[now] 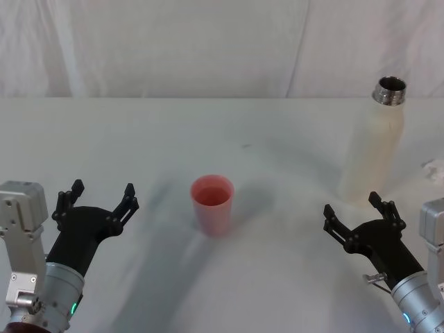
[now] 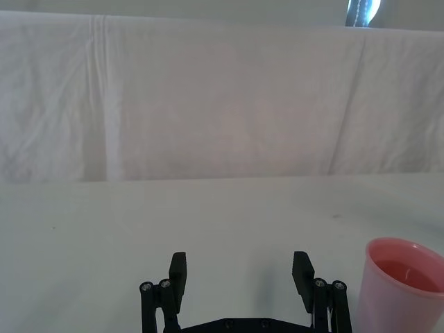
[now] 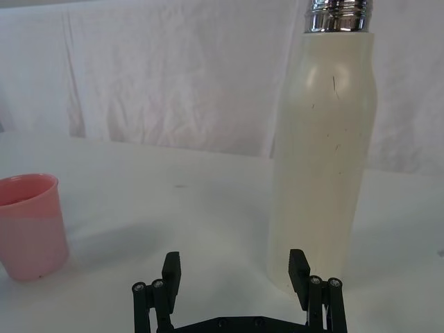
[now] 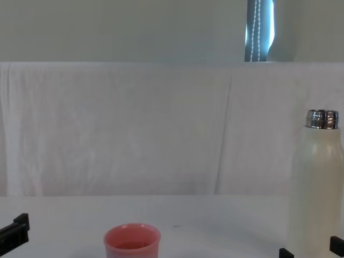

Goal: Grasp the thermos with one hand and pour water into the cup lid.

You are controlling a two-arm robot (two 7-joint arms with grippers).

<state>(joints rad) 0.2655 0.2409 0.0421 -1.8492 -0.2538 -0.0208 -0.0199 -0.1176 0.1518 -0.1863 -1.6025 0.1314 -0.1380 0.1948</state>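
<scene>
The cream-white thermos (image 1: 371,149) stands upright at the right of the table, its steel neck uncapped; it also rises close ahead in the right wrist view (image 3: 322,152) and at the right edge of the chest view (image 4: 316,188). The pink cup lid (image 1: 212,204) stands upright at the table's middle (image 2: 401,284) (image 3: 29,225) (image 4: 132,243). My right gripper (image 1: 356,210) (image 3: 236,272) is open just in front of the thermos, apart from it. To the left of the cup lid, my left gripper (image 1: 98,196) (image 2: 241,272) is open and holds nothing.
A white cloth covers the table (image 1: 229,132) and hangs as a backdrop behind it. A small crumpled clear scrap (image 1: 434,171) lies at the right edge, beside the thermos. Open table lies between the cup lid and the thermos.
</scene>
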